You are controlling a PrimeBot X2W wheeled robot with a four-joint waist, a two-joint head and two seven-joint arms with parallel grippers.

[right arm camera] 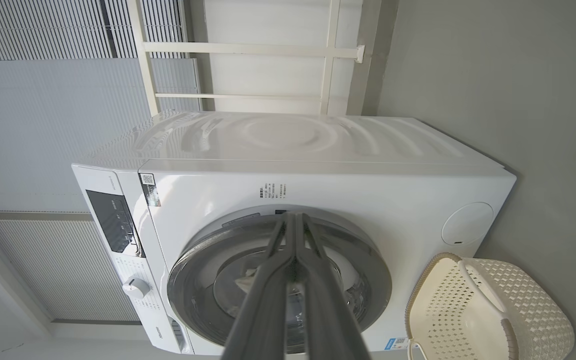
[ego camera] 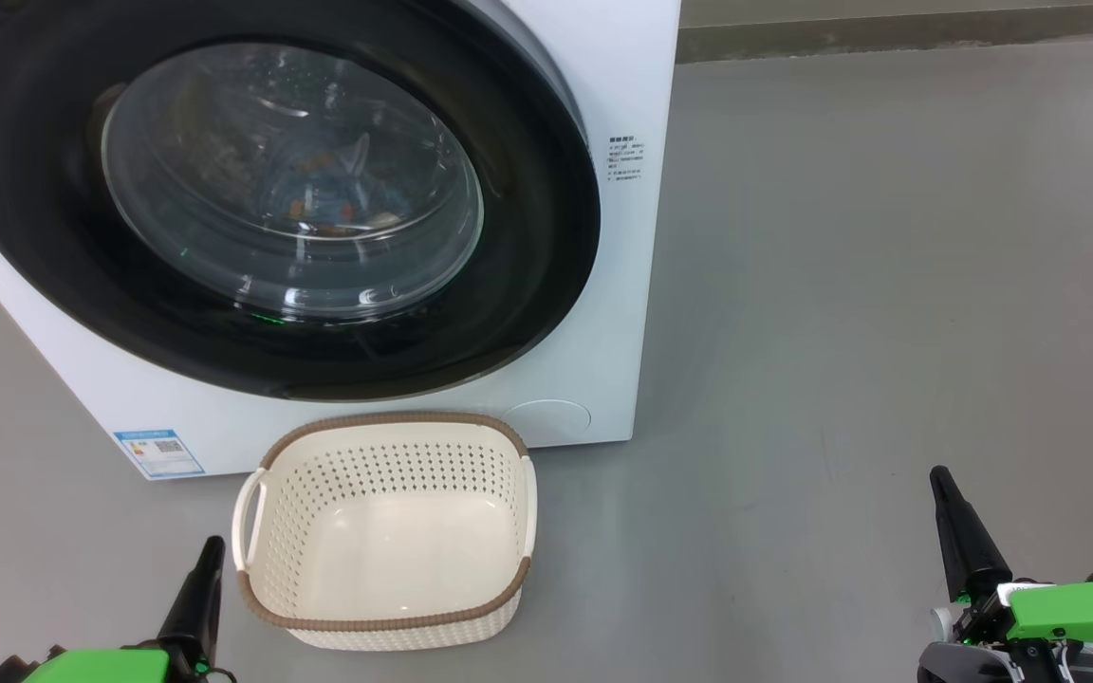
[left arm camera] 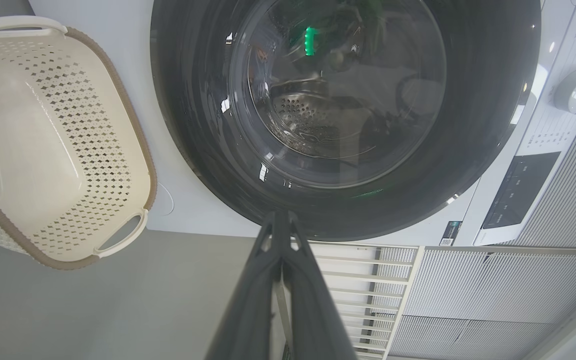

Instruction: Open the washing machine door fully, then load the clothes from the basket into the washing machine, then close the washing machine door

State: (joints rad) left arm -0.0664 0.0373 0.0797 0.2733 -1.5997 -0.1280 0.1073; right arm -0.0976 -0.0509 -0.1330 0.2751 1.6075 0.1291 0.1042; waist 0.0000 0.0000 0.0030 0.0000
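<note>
- Smooth grey floor all round. The wrist views show white ribbed wall panels and a white bar frame behind the machine.
- The big white boxy front-loading washing machine stands ahead of both sets of jaws. Its top is cut off in the head view.
- The large round, black-rimmed, glass-centred washing machine door lies flush to the front, shut.
- The light blue, orange-printed clothes lie behind the glass. Reflections blur them, so their number cannot be told.
- The small cream perforated plastic basket, brown woven at the rim, stands on the floor just before the machine. It is just beside the left gripper and well apart from the right gripper. Its bare bottom shows.
- Left jaws are clenched, fingers pressed together, grasping nothing. Right jaws are likewise.
- The left wrist view shows the steel perforated drum. The right wrist view shows the white control dial and dark display panel. The head view shows the blue label sticker.
</note>
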